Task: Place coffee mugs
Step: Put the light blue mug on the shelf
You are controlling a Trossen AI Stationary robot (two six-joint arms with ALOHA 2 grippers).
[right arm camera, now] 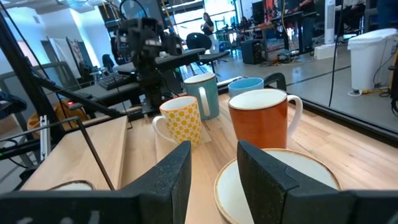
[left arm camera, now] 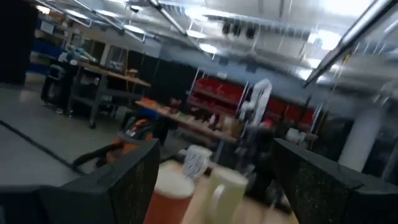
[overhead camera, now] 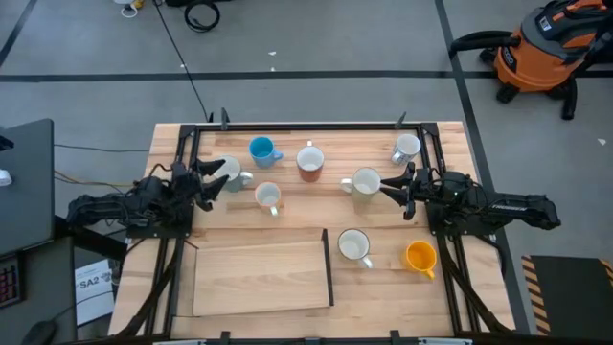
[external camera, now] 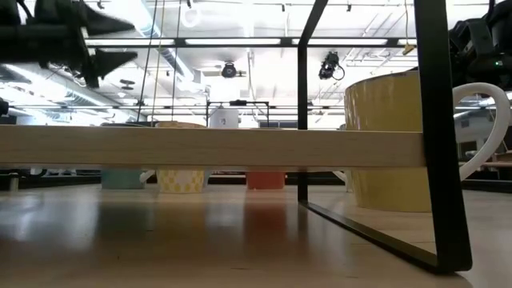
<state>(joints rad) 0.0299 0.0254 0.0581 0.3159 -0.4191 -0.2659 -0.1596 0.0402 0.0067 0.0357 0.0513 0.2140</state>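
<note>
Looking straight down: wooden plank table [overhead camera: 287,216] inside a black metal frame [overhead camera: 306,126], with a pale smooth board [overhead camera: 259,278] lying at the near side. Eight round handled mugs scattered on top: blue mug [overhead camera: 261,149], reddish-brown mug [overhead camera: 309,162] with white inside, pale mug [overhead camera: 407,147] in the far right corner, white mug [overhead camera: 366,181] just off the right gripper [overhead camera: 388,184], patterned mug [overhead camera: 268,196], grey mug [overhead camera: 231,172] at the left gripper [overhead camera: 213,179], white mug near the board [overhead camera: 354,246], orange-yellow mug [overhead camera: 420,256]. Both grippers spread, pinching nothing. Bare planks between the two rows of mugs.

Seen at table height: board edge [external camera: 208,148] across the middle, yellow glazed mug [external camera: 384,140] large and close beside a black upright [external camera: 436,128]; distant mugs under the board line, blurred.

Through the left wrist: dark fingers [left arm camera: 124,186] wide apart, reddish-brown and pale mugs between them farther off, blurred.

Through the right wrist: fingers [right arm camera: 171,177] parted over a white rim [right arm camera: 280,180]; brown, dotted yellow, grey and blue mugs beyond.
</note>
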